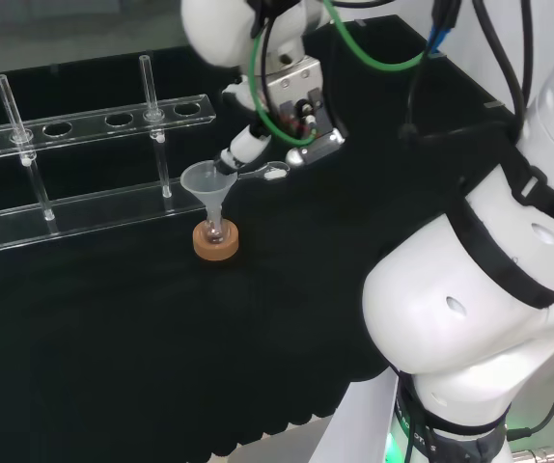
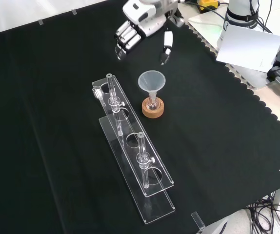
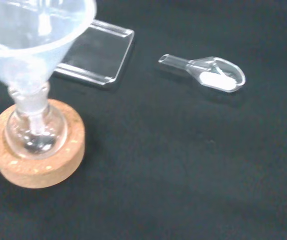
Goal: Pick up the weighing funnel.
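Note:
The weighing funnel [image 3: 208,72], a small clear scoop with a short stem, lies on the black cloth with some white powder in its bowl. In the head view the weighing funnel [image 1: 268,174] rests just right of the big funnel [image 1: 207,183]. My hand [image 1: 291,106] hovers above it with its fingers [image 1: 243,149] reaching down towards it, apart from it, and holds nothing. In the front view the hand [image 2: 140,22] hangs open at the top, its fingers [image 2: 123,41] and thumb spread.
The funnel [image 2: 152,80] stands in a small flask [image 3: 36,132] on a cork ring [image 2: 152,108], close to the weighing funnel. A clear test tube rack [image 2: 130,141] with two upright tubes stands left of it in the front view; its base plate [image 3: 96,52] ends near the scoop.

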Action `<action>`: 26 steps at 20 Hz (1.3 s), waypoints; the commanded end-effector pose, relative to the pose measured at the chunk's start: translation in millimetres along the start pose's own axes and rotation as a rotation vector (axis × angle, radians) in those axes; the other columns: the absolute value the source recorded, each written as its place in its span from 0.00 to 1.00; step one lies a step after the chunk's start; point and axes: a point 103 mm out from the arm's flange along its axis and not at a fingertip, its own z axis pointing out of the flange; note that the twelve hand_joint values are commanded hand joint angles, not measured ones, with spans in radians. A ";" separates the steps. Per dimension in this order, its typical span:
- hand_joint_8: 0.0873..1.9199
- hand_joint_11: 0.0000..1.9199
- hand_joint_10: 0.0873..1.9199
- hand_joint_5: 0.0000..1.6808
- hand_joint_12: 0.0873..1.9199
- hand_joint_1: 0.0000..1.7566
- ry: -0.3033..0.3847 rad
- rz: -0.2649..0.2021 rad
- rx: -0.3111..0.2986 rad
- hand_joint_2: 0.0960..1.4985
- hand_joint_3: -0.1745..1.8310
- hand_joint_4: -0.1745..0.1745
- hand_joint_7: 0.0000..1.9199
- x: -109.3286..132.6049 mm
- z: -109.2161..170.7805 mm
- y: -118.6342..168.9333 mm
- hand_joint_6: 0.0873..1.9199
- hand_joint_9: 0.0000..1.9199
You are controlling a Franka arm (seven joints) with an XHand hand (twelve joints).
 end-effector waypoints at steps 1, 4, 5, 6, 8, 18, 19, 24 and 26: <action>0.33 0.10 0.36 0.15 0.74 0.27 0.041 0.017 0.000 0.41 0.25 0.40 0.03 -27.0 2.6 -4.8 0.00 0.17; 0.33 0.11 0.35 0.16 0.74 0.27 0.047 0.022 0.003 0.41 0.25 0.40 0.04 -38.8 4.6 -0.6 0.00 0.18; 0.33 0.11 0.35 0.16 0.73 0.27 0.051 0.025 0.001 0.41 0.24 0.40 0.04 -43.6 5.1 1.0 0.00 0.18; 0.33 0.12 0.35 0.16 0.73 0.27 0.064 0.028 -0.004 0.41 0.24 0.40 0.04 -48.9 5.5 2.7 0.00 0.19; 0.34 0.13 0.35 0.17 0.73 0.28 0.081 0.031 -0.015 0.43 0.25 0.39 0.06 -60.7 7.5 6.4 0.00 0.20; 0.34 0.19 0.29 0.28 0.69 0.40 0.121 0.031 -0.015 0.44 0.30 0.40 0.18 -93.7 28.9 49.8 0.00 0.30; 0.34 0.19 0.28 0.28 0.69 0.40 0.123 0.027 -0.014 0.43 0.30 0.40 0.18 -95.9 32.1 54.7 0.00 0.31; 0.34 0.20 0.28 0.30 0.69 0.41 0.134 -0.006 0.005 0.43 0.31 0.40 0.19 -97.6 49.6 79.1 0.00 0.31; 0.34 0.20 0.28 0.30 0.69 0.41 0.139 -0.017 0.016 0.43 0.31 0.40 0.19 -95.9 57.5 88.0 0.00 0.32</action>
